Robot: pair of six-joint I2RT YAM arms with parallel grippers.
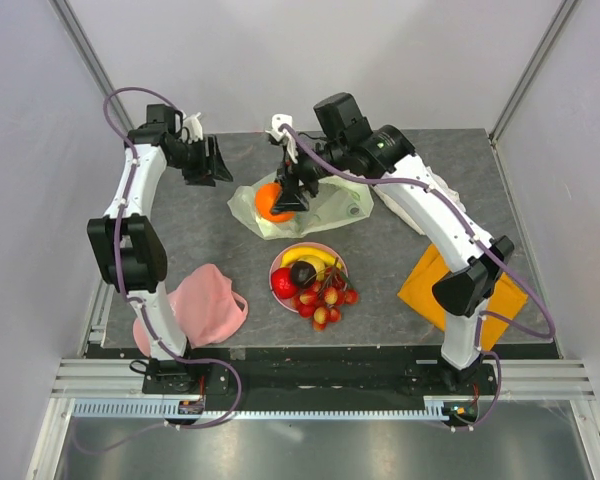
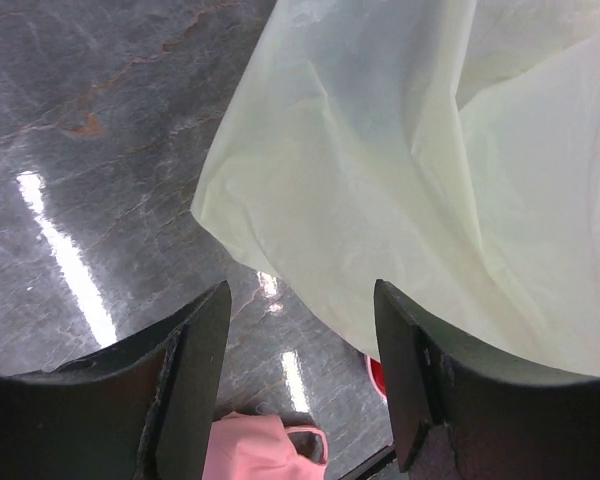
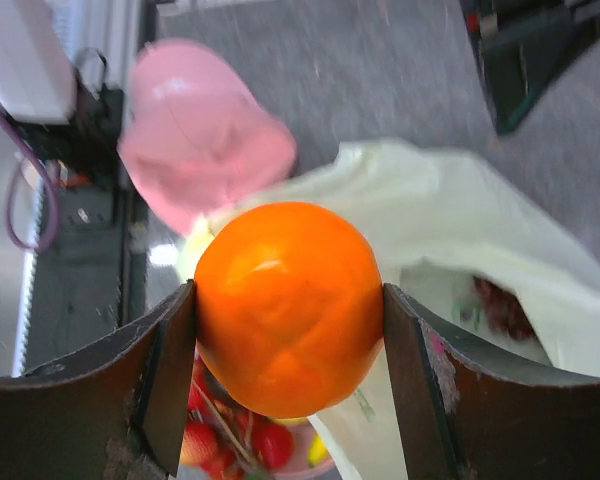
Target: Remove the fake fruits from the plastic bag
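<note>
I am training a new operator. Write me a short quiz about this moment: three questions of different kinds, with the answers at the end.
1. True or false: the left gripper is open and holds nothing.
2. Which fruit sits between the fingers of the right gripper? A) banana B) orange C) apple
3. Fill the gap: the fruits already out of the plastic bag lie on the pink ____.

Key: 1 true; 2 B; 3 plate.
</note>
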